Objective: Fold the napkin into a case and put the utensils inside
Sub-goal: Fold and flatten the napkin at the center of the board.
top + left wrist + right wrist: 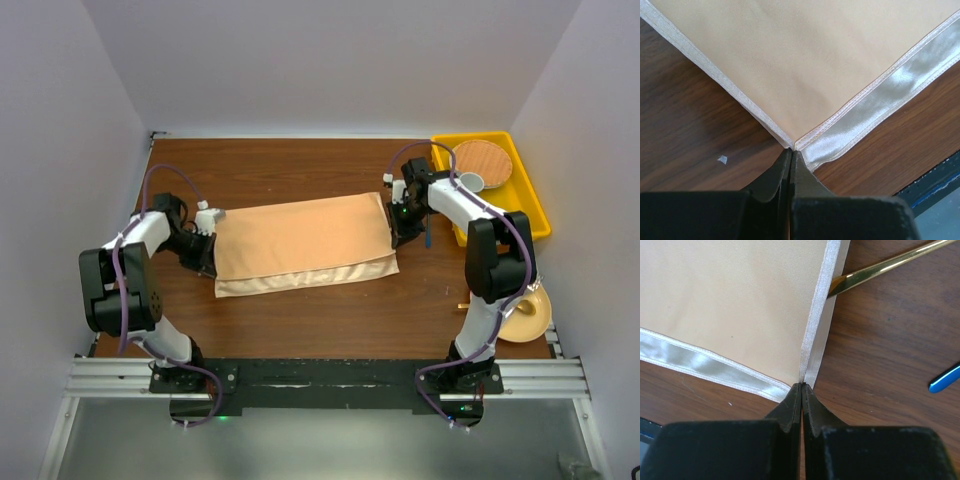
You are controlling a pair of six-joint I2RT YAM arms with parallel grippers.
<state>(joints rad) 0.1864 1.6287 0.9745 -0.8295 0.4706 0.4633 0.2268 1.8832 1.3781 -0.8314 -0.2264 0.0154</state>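
top view: a brown wood table point(300, 320) boxed by pale walls point(330, 60); the folded peach satin napkin point(300, 245) lies mid-frame. left wrist: the left gripper point(791, 152) pinches its corner. right wrist: the right gripper point(801, 387) pinches another corner, with a gold utensil point(890, 265) at upper right.

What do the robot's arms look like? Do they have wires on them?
The left arm and the right arm are built from smooth white pieces joined by chunky black joints. A thin purple cable loops along each one. The left gripper and the right gripper each have two black fingers that taper to thin tips. No writing shows on them.
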